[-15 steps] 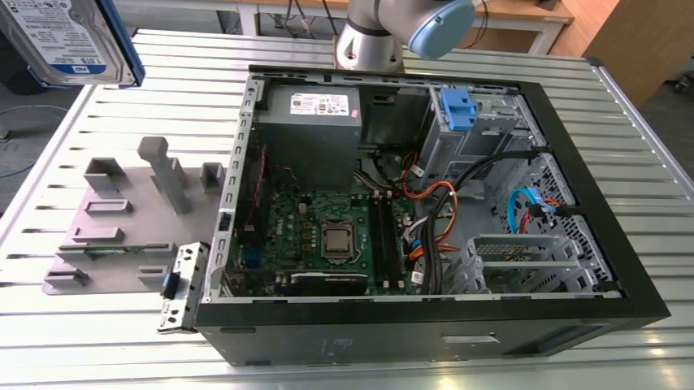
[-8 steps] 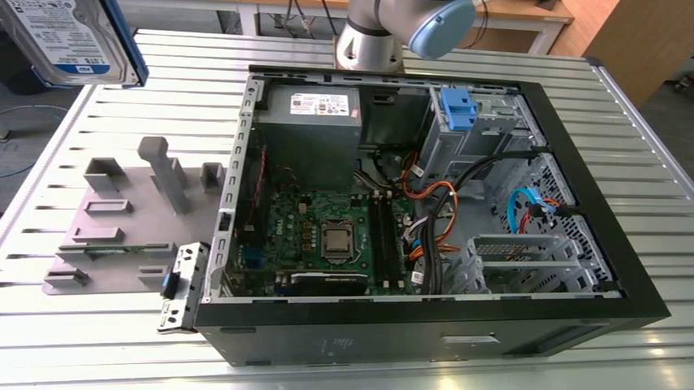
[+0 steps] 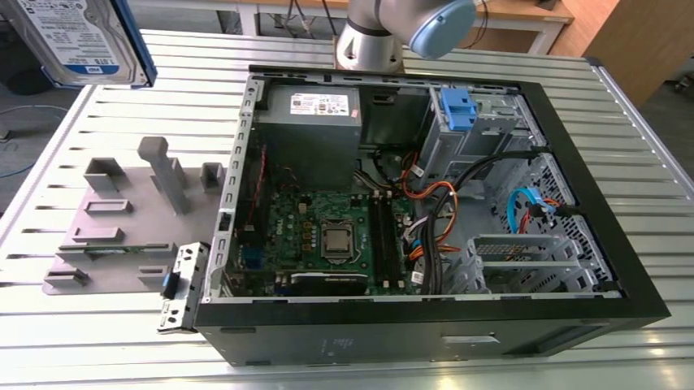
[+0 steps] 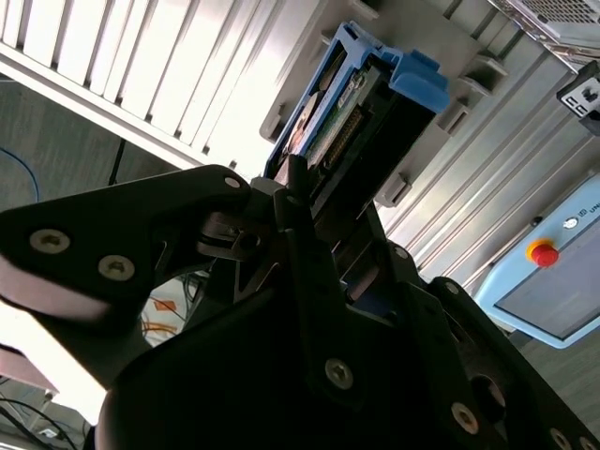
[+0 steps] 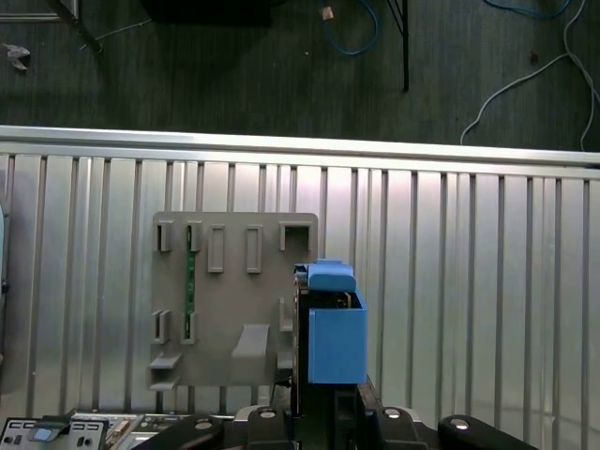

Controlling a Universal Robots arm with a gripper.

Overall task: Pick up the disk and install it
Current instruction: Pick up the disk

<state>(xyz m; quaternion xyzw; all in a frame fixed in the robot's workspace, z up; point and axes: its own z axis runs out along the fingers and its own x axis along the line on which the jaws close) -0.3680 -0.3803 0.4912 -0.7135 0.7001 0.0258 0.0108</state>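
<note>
Disk (image 3: 84, 41) hangs at eleven o'clock in the exterior view, clamped by the closed gripper (image 4: 286, 187), high above the grey fixture (image 3: 125, 219), probably to clear its posts (image 3: 162, 171).

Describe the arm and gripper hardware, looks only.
The arm is a silver-grey cylindrical tube with a round light-blue joint cap. The gripper is matte black, built of angular linkage plates fastened with silver screw heads, in both wrist views.

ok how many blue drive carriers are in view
2. One frames the disk held in the gripper; the other carrier sits inside the computer case, toward the exterior view's right. More may be hidden.
</note>
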